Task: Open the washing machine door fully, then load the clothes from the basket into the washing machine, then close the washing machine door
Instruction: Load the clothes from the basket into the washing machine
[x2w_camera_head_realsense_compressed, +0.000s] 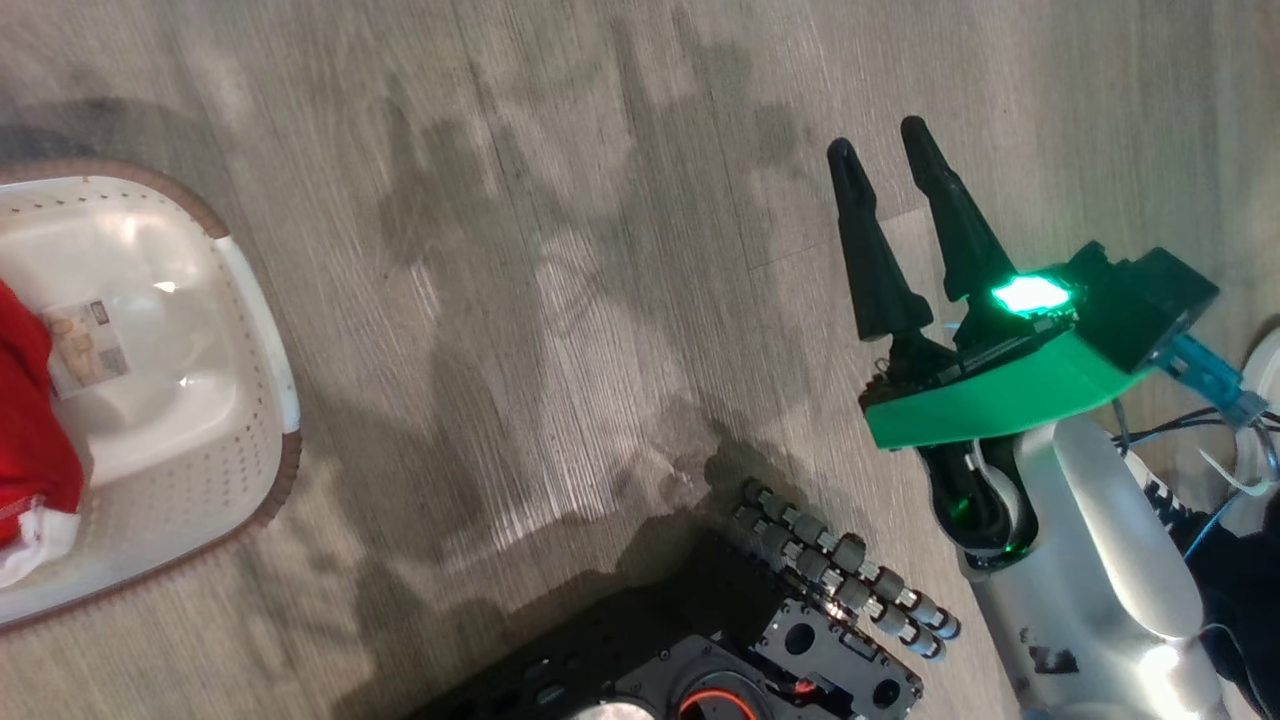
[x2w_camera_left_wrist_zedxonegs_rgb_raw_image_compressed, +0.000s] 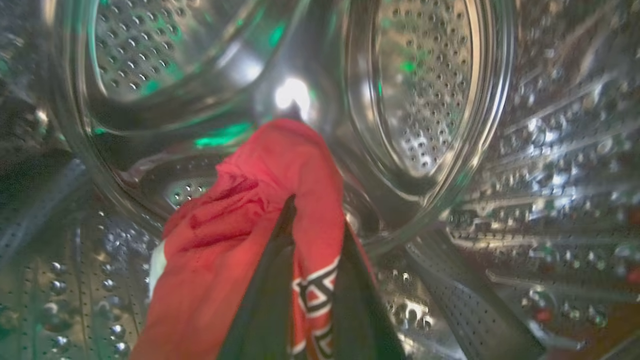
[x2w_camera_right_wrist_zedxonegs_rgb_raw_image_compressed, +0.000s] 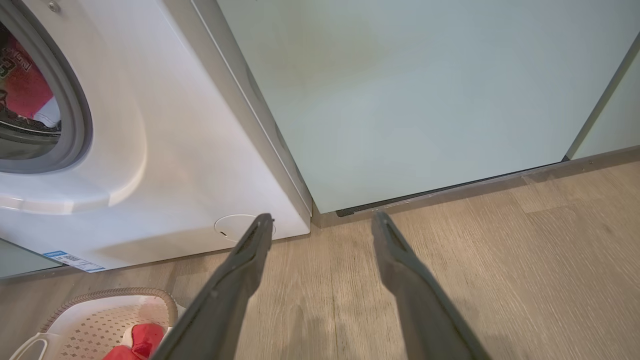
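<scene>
my left hand (x2w_camera_left_wrist_zedxonegs_rgb_raw_image_compressed: 318, 215) clamps clothes (x2w_camera_left_wrist_zedxonegs_rgb_raw_image_compressed: 235, 240) inside the washing machine (x2w_camera_right_wrist_zedxonegs_rgb_raw_image_compressed: 175, 150); right hand (x2w_camera_head_realsense_compressed: 876, 138) apart; red fabric (x2w_camera_head_realsense_compressed: 30, 420) in basket (x2w_camera_head_realsense_compressed: 200, 440) yet to load.

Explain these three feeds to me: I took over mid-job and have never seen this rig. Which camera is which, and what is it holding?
It is a wheeled robot with two arms. The head camera looks down at the floor: the basket at left, with red cloth in it, and the right tool, open and empty. The left wrist camera looks along the left tool, which is inside the steel drum, shut on the red jersey. The right wrist camera shows the white front of the washing machine, a pale cabinet beside it and the basket low at left.
</scene>
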